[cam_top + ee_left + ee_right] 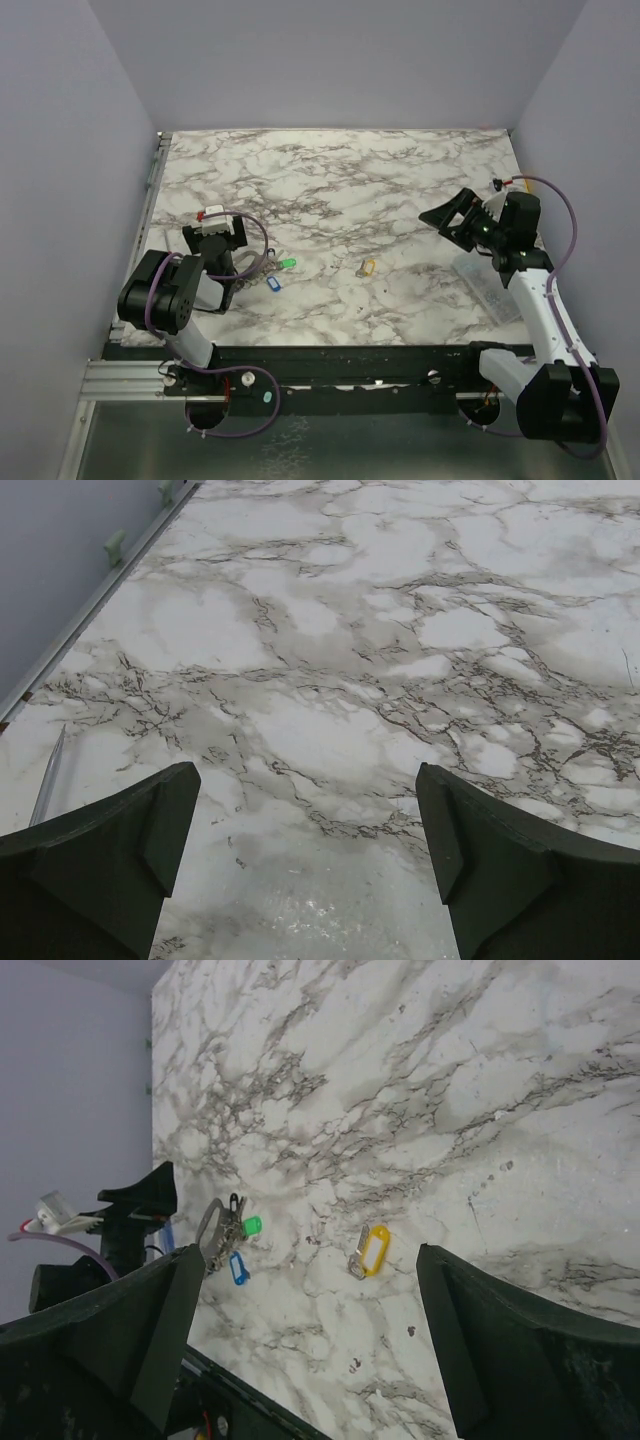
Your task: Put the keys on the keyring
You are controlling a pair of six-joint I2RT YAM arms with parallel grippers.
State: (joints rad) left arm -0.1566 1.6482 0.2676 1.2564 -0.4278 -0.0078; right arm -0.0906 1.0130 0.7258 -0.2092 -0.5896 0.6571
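Four tiny tagged keys lie on the marble table. The green key, the blue key and the black key lie close together, touching a grey metal keyring (254, 266); I cannot tell if they are threaded on it. The yellow key (368, 268) lies alone, mid-table. The right wrist view shows the green key (252, 1226), the blue key (238, 1268), the black key, the keyring (210, 1228) and the yellow key (375, 1250). My left gripper (216, 234) is open and empty, just left of the keyring. My right gripper (450, 215) is open and empty, raised to the right of the yellow key.
A clear plastic piece (487, 287) lies under the right arm near the table's right edge. Lilac walls close the table at the left, back and right. A metal rail (150, 190) runs along the left edge. A thin grey stick (48, 780) shows by the left finger.
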